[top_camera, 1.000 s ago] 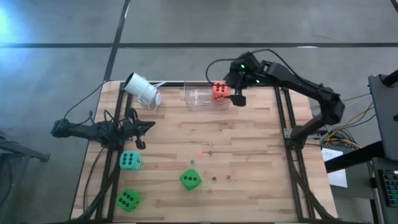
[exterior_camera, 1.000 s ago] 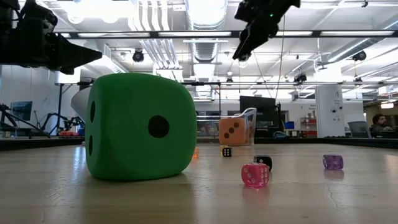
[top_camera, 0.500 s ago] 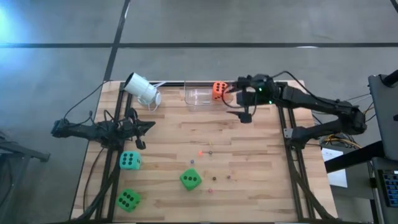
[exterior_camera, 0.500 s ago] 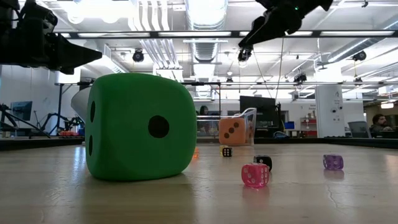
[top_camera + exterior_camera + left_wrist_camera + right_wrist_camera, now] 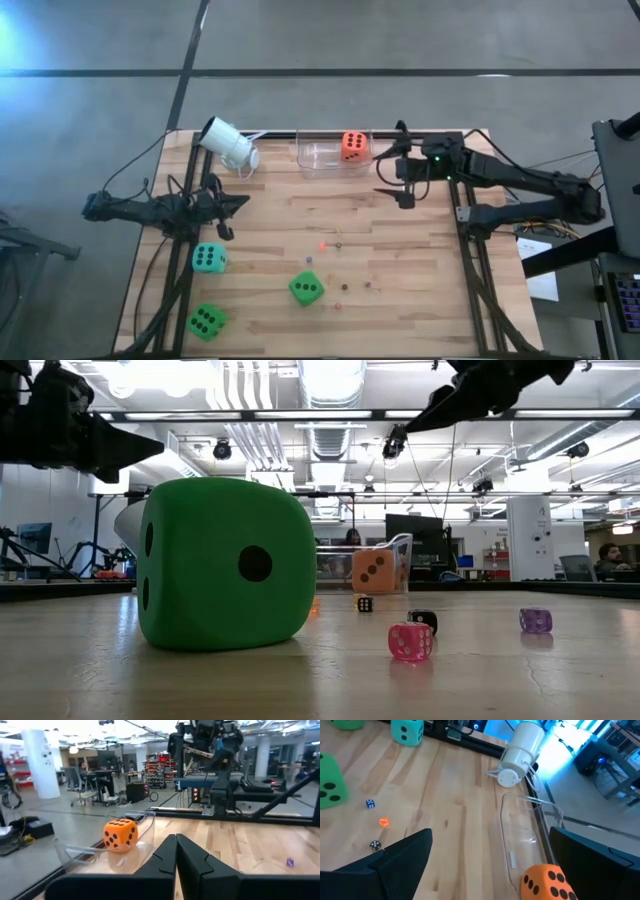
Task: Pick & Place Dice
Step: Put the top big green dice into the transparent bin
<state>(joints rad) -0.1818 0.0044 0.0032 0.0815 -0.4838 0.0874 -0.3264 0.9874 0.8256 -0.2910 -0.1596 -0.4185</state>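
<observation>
Dice: I am seeing four big soft cubes and a scatter of tiny ones on the worktop [image 5: 420, 250].
Left pincer [image 5: 243, 203]: my left arm is waiting at the worktop's left edge, above the teal die; in its wrist view the two fingers [image 5: 165, 857] are pressed together with nothing between them.
Green die at the near left corner [image 5: 205, 321]: it is sitting alone, just below the teal one.
Teal die [image 5: 208, 258]: it is lying near the left rail, well apart from the tray.
White cup [image 5: 229, 145]: it is lying on its side at the far left corner.
Green die in the middle [image 5: 306, 289]: it is filling the low view's foreground, one pip facing that camera.
Tiny dice [image 5: 340, 285]: they are lying strewn between the middle green die and the worktop's centre; I am picking out a pink one [image 5: 410, 641] and a purple one [image 5: 536, 620].
Clear tray [image 5: 318, 158]: it is standing at the far edge.
Orange-red die [image 5: 352, 146]: it is resting inside the tray's right end.
Right pincer [image 5: 393, 180]: it is hovering just right of the tray, above the worktop, fingers [image 5: 400, 855] spread wide and empty.
</observation>
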